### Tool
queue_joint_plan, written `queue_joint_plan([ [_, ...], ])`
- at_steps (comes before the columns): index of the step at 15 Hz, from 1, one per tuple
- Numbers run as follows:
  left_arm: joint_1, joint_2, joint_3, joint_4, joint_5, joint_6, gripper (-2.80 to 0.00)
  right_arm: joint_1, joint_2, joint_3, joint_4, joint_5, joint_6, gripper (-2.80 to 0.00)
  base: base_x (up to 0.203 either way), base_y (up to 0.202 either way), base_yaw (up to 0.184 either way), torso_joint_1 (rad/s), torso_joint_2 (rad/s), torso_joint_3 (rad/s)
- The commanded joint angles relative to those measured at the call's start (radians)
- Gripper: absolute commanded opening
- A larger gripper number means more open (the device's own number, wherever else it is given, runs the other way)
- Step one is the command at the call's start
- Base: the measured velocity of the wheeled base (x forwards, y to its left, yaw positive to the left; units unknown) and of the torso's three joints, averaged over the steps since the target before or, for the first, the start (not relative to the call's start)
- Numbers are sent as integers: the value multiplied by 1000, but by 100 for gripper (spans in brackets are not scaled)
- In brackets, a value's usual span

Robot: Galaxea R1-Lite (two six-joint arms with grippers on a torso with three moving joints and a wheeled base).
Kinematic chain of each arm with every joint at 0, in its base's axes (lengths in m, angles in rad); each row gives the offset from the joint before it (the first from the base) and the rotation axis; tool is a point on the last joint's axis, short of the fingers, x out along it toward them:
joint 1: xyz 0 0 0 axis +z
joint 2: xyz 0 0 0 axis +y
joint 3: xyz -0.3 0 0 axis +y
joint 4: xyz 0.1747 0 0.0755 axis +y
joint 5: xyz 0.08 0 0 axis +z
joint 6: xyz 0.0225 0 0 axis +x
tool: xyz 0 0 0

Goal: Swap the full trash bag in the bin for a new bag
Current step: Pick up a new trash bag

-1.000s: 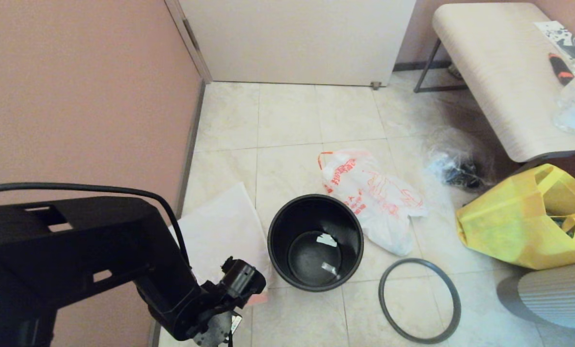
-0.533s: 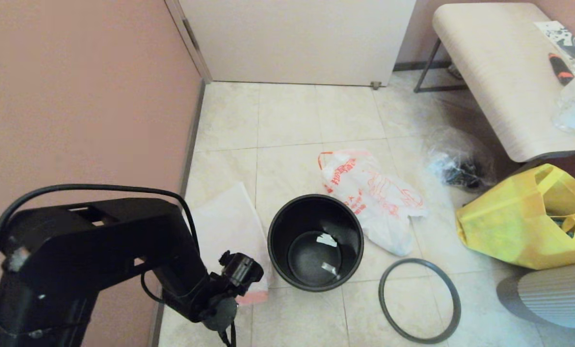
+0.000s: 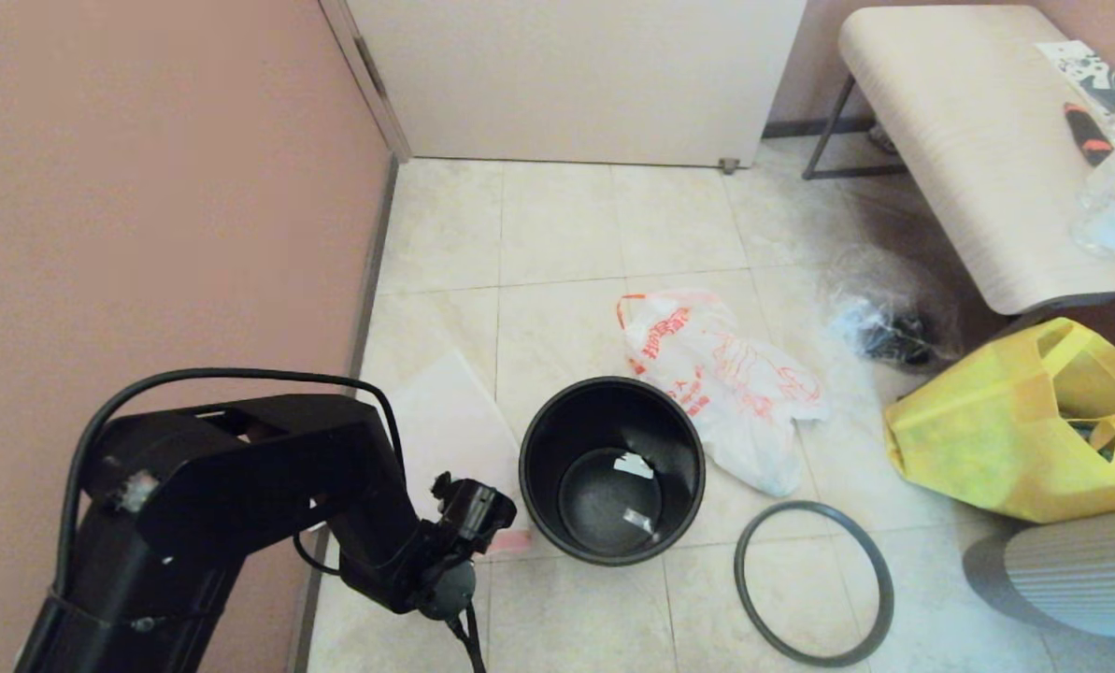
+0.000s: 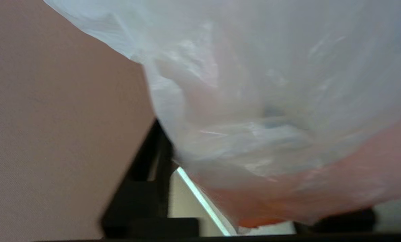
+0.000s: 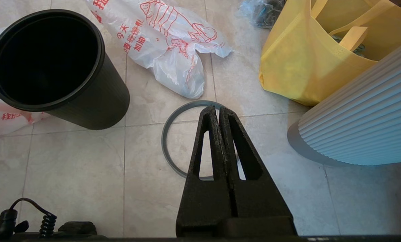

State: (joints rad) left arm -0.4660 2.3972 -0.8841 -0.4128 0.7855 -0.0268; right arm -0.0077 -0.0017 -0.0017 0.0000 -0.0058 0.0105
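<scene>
The black bin (image 3: 611, 470) stands uncovered in the middle of the floor, with only a few scraps inside. Its dark grey hoop (image 3: 814, 581) lies flat to the right of it. Behind the bin lies the new bag (image 3: 721, 379), limp and white with red lettering. The full trash bag (image 3: 445, 421) rests on the floor left of the bin, by the wall. My left gripper (image 3: 482, 528) is low against it, jaws apart, and the bag's white and orange-red plastic (image 4: 254, 101) fills the left wrist view. My right gripper (image 5: 218, 111) hangs shut and empty above the hoop (image 5: 168, 134).
A yellow fabric tote (image 3: 1024, 421) and a clear bag with dark contents (image 3: 884, 327) sit at the right, under a pale bench (image 3: 968, 140). A ribbed grey-white object (image 3: 1071, 579) stands at the near right. The pink wall (image 3: 146, 187) closes off the left side.
My left arm has dropped lower and swung in toward the bin's left side. Less of the full trash bag shows behind it. Bin, hoop and new bag have not moved.
</scene>
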Motion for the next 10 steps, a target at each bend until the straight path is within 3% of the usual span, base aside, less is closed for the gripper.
queue_joint_plan([
  [1, 10, 2, -4, -19, 4, 1, -280, 0, 2, 0, 0, 0, 0, -280, 0, 0, 0, 0, 0, 0],
  [6, 27, -62, 12, -32, 6, 2, -280, 0, 2, 0, 0, 0, 0, -280, 0, 0, 0, 0, 0, 0],
  [10, 26, -293, 122, -19, 3, 5, -280, 0, 2, 0, 0, 0, 0, -280, 0, 0, 0, 0, 0, 0],
])
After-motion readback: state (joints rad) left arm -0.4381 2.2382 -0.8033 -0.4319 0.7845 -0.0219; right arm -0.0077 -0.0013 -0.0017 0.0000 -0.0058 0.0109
